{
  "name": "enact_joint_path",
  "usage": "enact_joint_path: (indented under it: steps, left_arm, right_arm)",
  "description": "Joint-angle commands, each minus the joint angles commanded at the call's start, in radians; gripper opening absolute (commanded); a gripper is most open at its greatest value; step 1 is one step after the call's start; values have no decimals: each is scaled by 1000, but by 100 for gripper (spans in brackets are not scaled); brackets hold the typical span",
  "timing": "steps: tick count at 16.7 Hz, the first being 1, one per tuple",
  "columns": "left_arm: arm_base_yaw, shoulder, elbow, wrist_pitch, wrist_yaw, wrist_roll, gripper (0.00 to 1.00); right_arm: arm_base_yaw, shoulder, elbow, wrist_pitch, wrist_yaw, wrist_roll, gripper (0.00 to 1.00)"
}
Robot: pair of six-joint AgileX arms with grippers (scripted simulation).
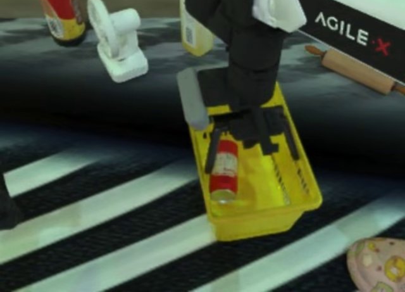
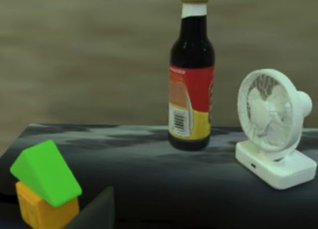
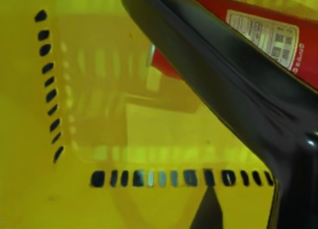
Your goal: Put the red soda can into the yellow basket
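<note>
can: red soda can lay inside yellow basket | right tool: above it, fingers spread, nothing held | left arm: parked off-left, tool state unclear | left: withdraw

Glossy bright yellow plastic shopping basket, smooth and shiny inside, slotted walls. Small red soda can with a metallic-looking silver end and a white paper-like label patch. Matt black jaws of the right gripper. White plastic desk fan, smooth, slightly satin. Dark glass-looking bottle with red-and-yellow label, glossy. Pale wood rolling pin. Striped black-and-white surface, cloth-like, matt.
</note>
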Motion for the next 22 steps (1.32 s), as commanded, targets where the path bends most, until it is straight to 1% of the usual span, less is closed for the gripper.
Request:
enact_joint_path:
  steps: [18, 22]
  left_arm:
    - [0, 0, 0, 0, 0, 0, 100]
    - [0, 0, 0, 0, 0, 0, 100]
  right_arm:
    - [-1, 1, 4, -4, 0, -1, 0]
    - [-16, -7, 98, -111, -1, -21, 0]
